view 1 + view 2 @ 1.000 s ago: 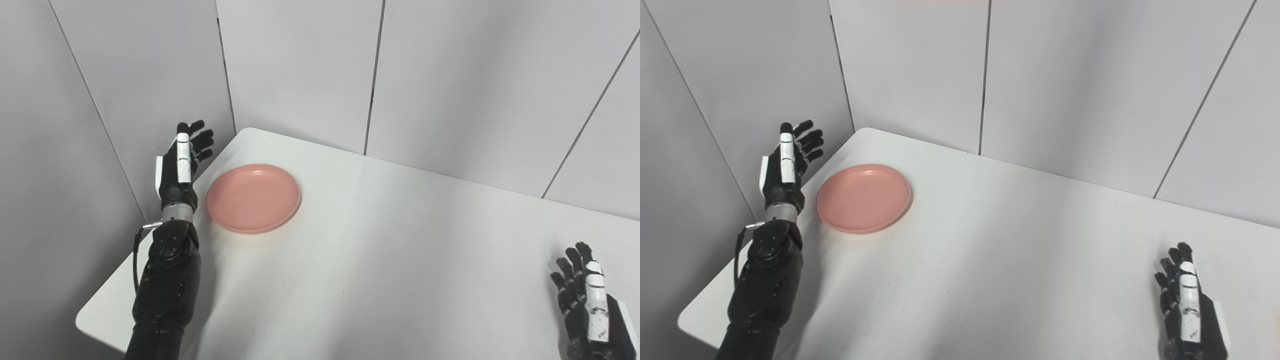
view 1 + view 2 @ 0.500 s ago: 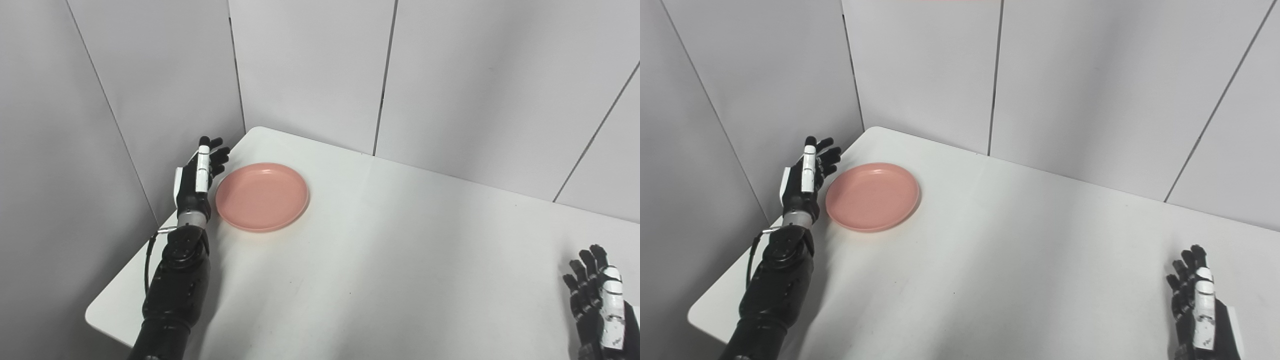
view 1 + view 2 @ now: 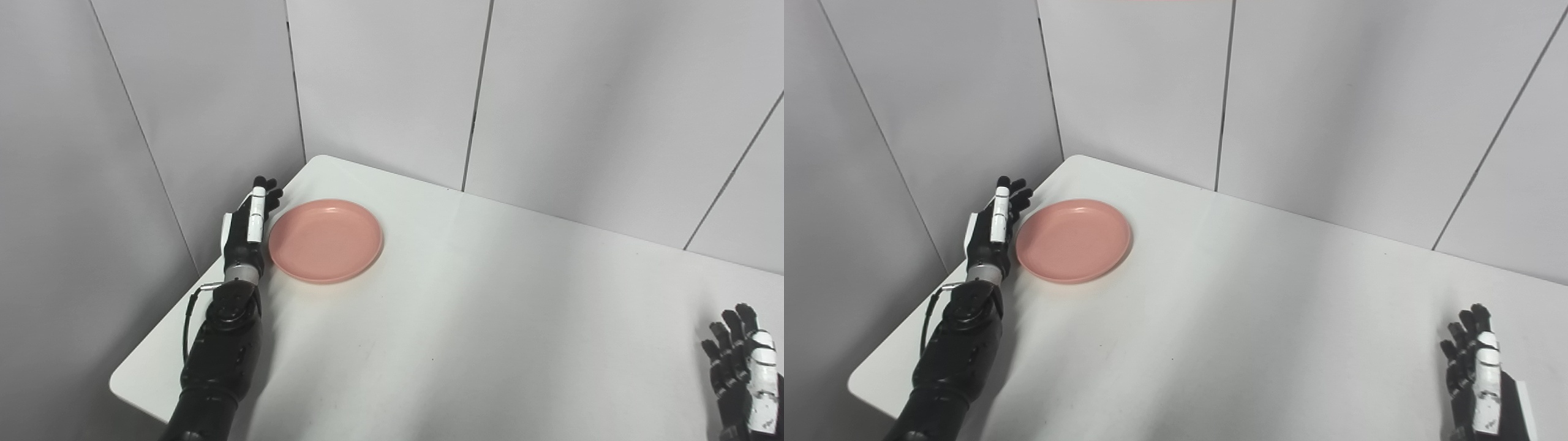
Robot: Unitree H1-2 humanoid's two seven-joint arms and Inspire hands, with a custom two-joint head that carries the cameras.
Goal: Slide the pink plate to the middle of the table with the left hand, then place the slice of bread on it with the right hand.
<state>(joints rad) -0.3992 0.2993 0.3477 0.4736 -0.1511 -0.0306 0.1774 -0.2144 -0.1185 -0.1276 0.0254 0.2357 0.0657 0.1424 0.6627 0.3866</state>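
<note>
One pink plate [image 3: 325, 239]; left robot hand [image 3: 247, 225] beside it; right robot hand [image 3: 744, 383] apart.

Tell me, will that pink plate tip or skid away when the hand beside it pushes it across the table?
The pink plate looks low and wide, lying flat, so it will likely slide rather than tip. It looks rigid, so it should move whole. The white table looks smooth, so it may glide easily. The open left hand stands at its edge, and an off-centre push could turn it.
</note>
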